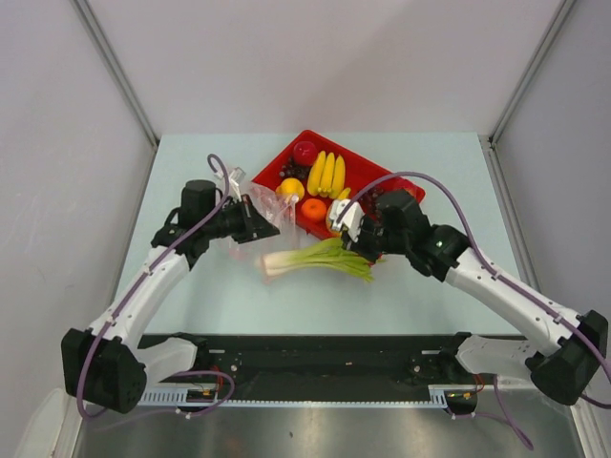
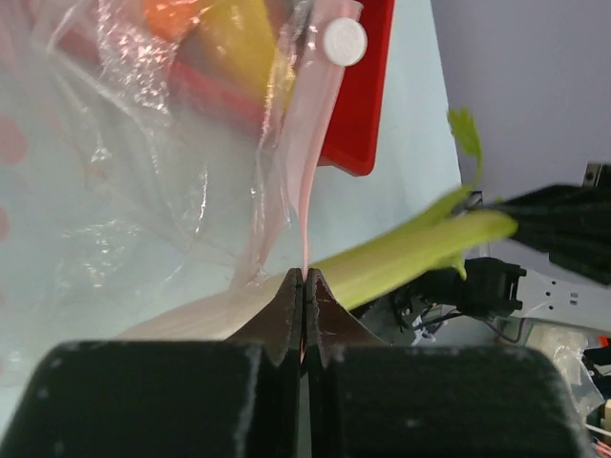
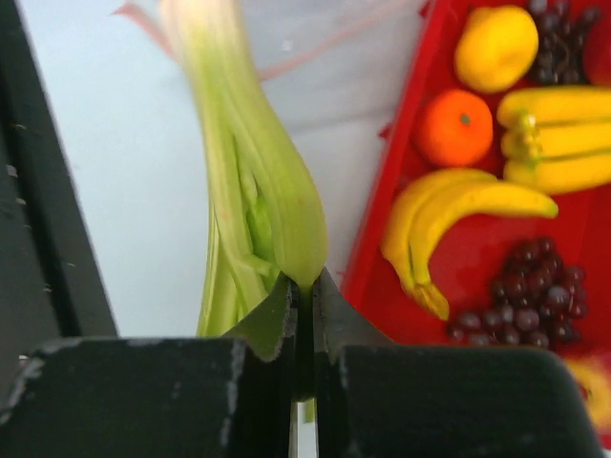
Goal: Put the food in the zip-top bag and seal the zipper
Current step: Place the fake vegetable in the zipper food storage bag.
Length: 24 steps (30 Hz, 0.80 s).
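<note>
Loading step, I judge. My left hand (image 2: 304, 279) clenched on zipper (image 2: 307, 186), holding zip-top bag (image 1: 270, 210) left of red tray (image 1: 389, 176). My right hand (image 3: 304, 283) grasping leek (image 1: 310, 259) by green end; white tip near bag. Next: feed tip into mouth.

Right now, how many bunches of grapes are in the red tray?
2. One bunch lies beside the lemon; the other bunch lies next to the curved bananas, both in the tray. More may be hidden out of view.
</note>
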### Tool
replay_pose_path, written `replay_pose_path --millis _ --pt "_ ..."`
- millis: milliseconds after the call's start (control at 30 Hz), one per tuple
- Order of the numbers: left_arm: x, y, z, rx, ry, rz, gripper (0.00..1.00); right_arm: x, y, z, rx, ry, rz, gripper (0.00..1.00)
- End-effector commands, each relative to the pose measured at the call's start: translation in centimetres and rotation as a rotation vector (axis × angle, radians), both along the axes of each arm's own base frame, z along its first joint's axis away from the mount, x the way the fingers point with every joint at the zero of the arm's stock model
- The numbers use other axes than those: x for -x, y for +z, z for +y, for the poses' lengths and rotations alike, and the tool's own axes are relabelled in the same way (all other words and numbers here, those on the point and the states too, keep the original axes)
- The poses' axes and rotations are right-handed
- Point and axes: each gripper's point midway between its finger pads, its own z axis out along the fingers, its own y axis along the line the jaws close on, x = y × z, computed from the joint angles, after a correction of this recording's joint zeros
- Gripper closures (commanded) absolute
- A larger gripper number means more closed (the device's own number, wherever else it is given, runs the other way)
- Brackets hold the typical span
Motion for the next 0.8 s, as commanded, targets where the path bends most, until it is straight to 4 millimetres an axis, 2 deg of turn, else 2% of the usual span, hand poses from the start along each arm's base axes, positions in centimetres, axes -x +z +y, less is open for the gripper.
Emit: replay_pose_path --millis 0,33,67,133,300,333,367,500,567,633,667,700,733,767 --pt "-1.9 1.0 -1.1 0.037 0.037 -0.051 1.00 -5.3 1.6 -1.8 -0.052 -0.054 -0.123 1.00" --pt "-2.2 1.1 -1.1 0.039 0.046 -0.054 1.00 -5.9 2.2 -1.8 -0.071 -0.046 -0.129 1.00" --pt "-2.7 0.8 -1.1 0.034 0.062 -0.052 1.00 -7.0 2.2 -2.7 -0.074 -0.067 -0.127 1.00" --pt "-3.4 -0.4 -1.0 0.011 0.084 -0.018 1.00 -7.8 1.3 -2.7 -0.051 -0.039 -0.121 1.00" --pt "-5.0 -3.6 -0.7 -0.035 0.146 0.049 1.00 -9.8 -2.8 -3.8 0.031 0.013 -0.099 1.00" --pt "-5.2 -4.4 -0.8 -0.047 0.146 0.069 1.00 -10.2 -4.2 -3.8 0.064 0.043 -0.093 1.00" --pt "-5.5 -4.5 -0.9 -0.049 0.142 0.070 1.00 -10.0 -5.0 -4.1 0.089 0.064 -0.072 0.99" --pt "-5.9 -5.4 -1.3 -0.072 0.117 0.088 1.00 -10.9 -7.5 -4.9 0.175 0.141 -0.101 0.87" --pt "-6.1 -5.5 -1.6 -0.073 0.105 0.093 1.00 -11.5 -8.6 -5.1 0.206 0.167 -0.107 0.83" --pt "-6.2 -5.2 -1.7 -0.069 0.096 0.093 1.00 -11.8 -8.9 -5.3 0.222 0.183 -0.100 0.75" --pt "-6.4 -5.4 -1.7 -0.072 0.096 0.097 1.00 -12.0 -9.4 -5.4 0.233 0.196 -0.091 0.68" --pt "-6.3 -5.5 -1.8 -0.077 0.089 0.102 1.00 -12.1 -9.4 -5.5 0.235 0.197 -0.082 0.48" --pt "-6.3 -5.4 -1.9 -0.078 0.081 0.100 1.00 -12.4 -8.5 -5.3 0.217 0.204 -0.086 0.40" --pt "-6.4 -5.3 -1.9 -0.080 0.081 0.096 1.00 -12.0 -8.6 -5.7 0.224 0.217 -0.065 0.34"
